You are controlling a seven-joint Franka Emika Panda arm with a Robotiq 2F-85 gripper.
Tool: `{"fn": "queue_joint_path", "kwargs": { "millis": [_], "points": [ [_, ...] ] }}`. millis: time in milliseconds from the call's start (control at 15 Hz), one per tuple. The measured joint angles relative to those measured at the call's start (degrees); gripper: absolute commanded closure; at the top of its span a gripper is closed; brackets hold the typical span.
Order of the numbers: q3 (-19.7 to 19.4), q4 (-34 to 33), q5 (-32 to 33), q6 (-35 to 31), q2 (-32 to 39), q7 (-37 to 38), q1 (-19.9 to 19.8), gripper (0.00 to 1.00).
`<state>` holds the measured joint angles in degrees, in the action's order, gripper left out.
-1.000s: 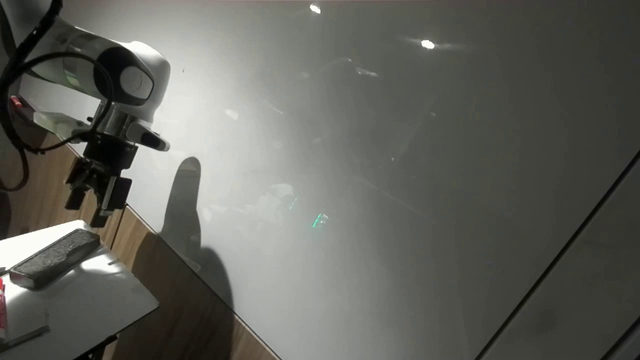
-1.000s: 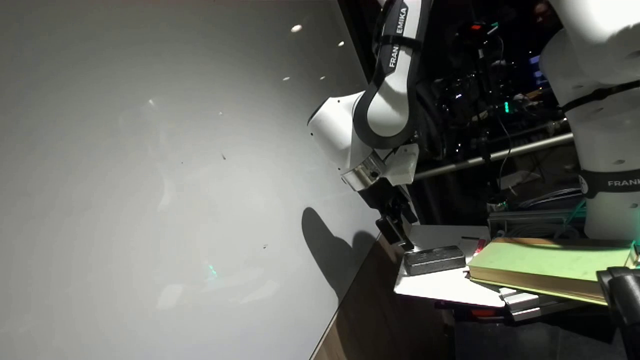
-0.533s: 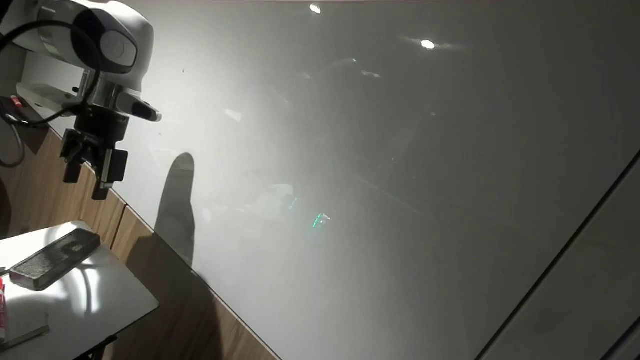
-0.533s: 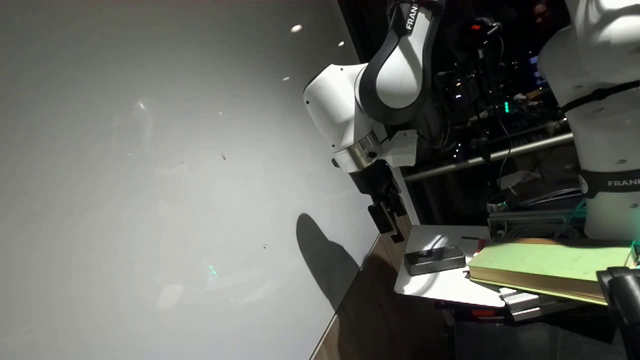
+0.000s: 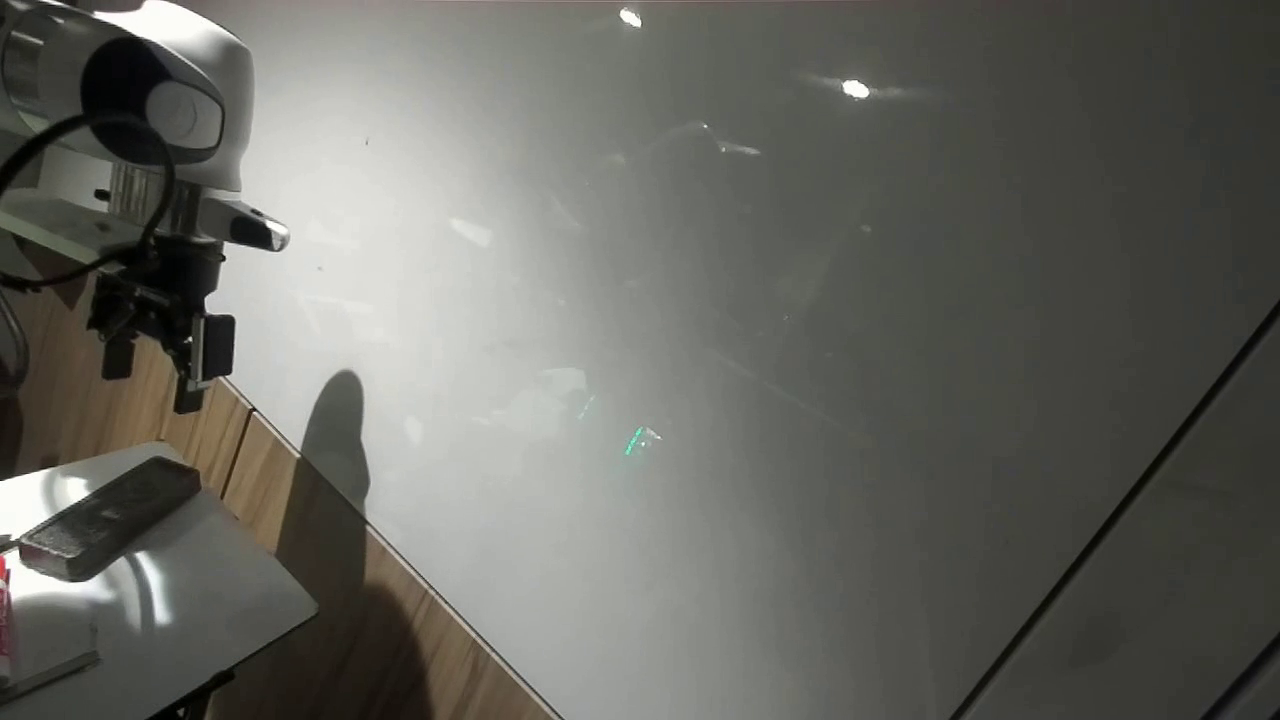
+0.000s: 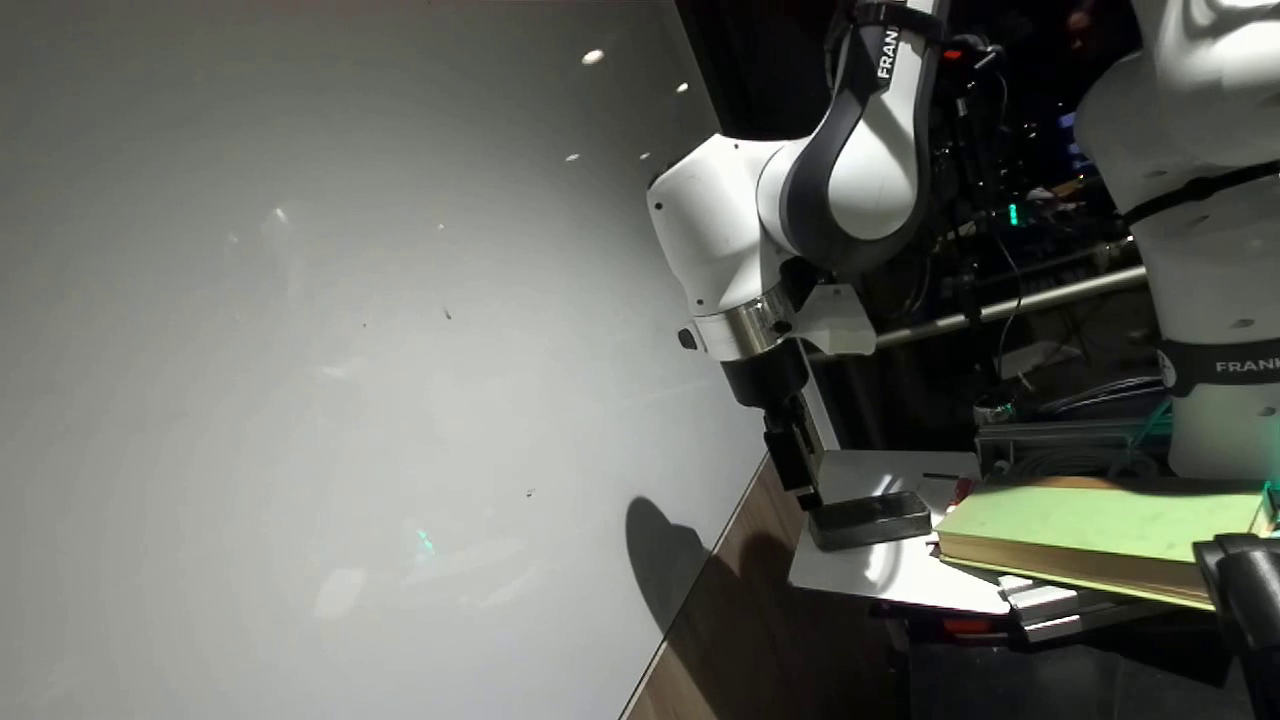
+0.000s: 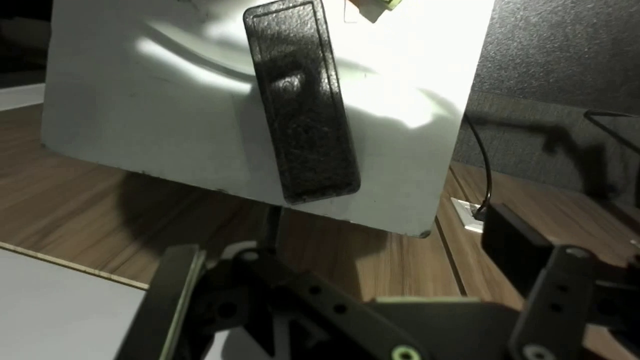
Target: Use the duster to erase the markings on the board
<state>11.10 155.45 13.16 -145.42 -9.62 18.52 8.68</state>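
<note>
The duster (image 7: 305, 110) is a dark, flat rectangular block lying on the small white table (image 7: 150, 120); it also shows in both exterior views as the duster (image 5: 110, 520) and the duster (image 6: 870, 522). My gripper (image 5: 152, 378) hangs above the table, between duster and wall, its fingers apart and nothing between them. In the wrist view one finger pad (image 7: 515, 245) stands far to the right of its opposite. The large white board (image 5: 720, 560) fills most of both exterior views, with light reflections and tiny specks. The markings are out of view or too faint to make out.
A thick green book (image 6: 1080, 525) lies beside the duster. A red marker (image 5: 5, 620) rests at the table's edge. Wood panelling (image 5: 340, 600) runs below the board. A wall socket with a cable (image 7: 470, 215) sits past the table corner. The robot base (image 6: 1220, 400) stands behind the book.
My gripper first rose away from the table, then came slightly down again and shifted away from the board, over the table's side. It has stayed open. The duster has not moved.
</note>
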Motion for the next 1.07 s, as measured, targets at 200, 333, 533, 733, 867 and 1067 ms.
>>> {"fn": "queue_joint_path", "kwargs": {
  "millis": [200, 333, 533, 733, 867, 1067],
  "points": [
    [-0.04, 0.97, 4.51, -2.95, 1.29, 0.00, -1.78, 0.00],
    [-0.09, 1.16, 6.84, -4.54, 2.89, 0.00, -2.91, 0.00],
    [-0.18, 1.16, 9.10, -6.68, 5.58, 0.03, -3.72, 0.00],
    [-0.81, 0.95, 11.27, -8.29, 8.36, 0.24, -3.88, 0.00],
    [-1.21, 0.71, 13.03, -9.36, 10.21, 0.72, -4.24, 0.00],
    [-2.01, -0.22, 15.63, -10.13, 12.78, 1.43, -4.55, 0.05]
  ]
}}
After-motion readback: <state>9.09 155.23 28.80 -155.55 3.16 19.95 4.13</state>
